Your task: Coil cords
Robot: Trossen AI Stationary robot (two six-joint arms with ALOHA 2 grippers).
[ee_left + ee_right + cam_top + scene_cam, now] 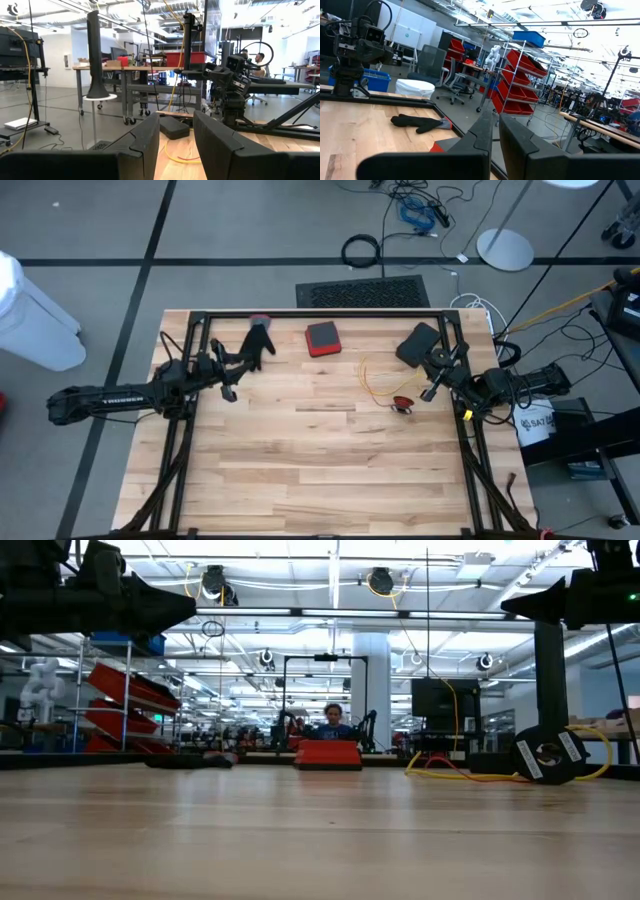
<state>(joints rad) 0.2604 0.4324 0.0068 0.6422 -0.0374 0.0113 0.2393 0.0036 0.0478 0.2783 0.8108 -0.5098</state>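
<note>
From above, you had both arms parked at the bench point(320, 470) edges, likely so the middle stayed free for the work. The left end effector point(229, 392) hung over the left side beside the glove point(258, 345), its fingers apart and empty. The right end effector point(428, 392) sat at the right side, near the yellow cord point(375, 383) and the red-tipped piece point(402, 403), which lay loose on the wood between the red box point(322, 338) and the black pad point(418, 345). No coil had been formed, so I judge the task barely begun.

From bench height, you could see the yellow cord point(450, 770) sprawled flat at the far right next to a black spool point(545, 755), with the red box point(327, 753) at centre. Both arms rode high, clear of the surface.

Through the left wrist, your fingers point(150, 142) stood apart with nothing between them, aimed level across at the yellow cord point(180, 157) and the right arm point(230, 85).

Through the right wrist, the fingers point(482, 132) were nearly together on nothing, pointed across at the glove point(417, 122) and the left arm point(355, 50).
</note>
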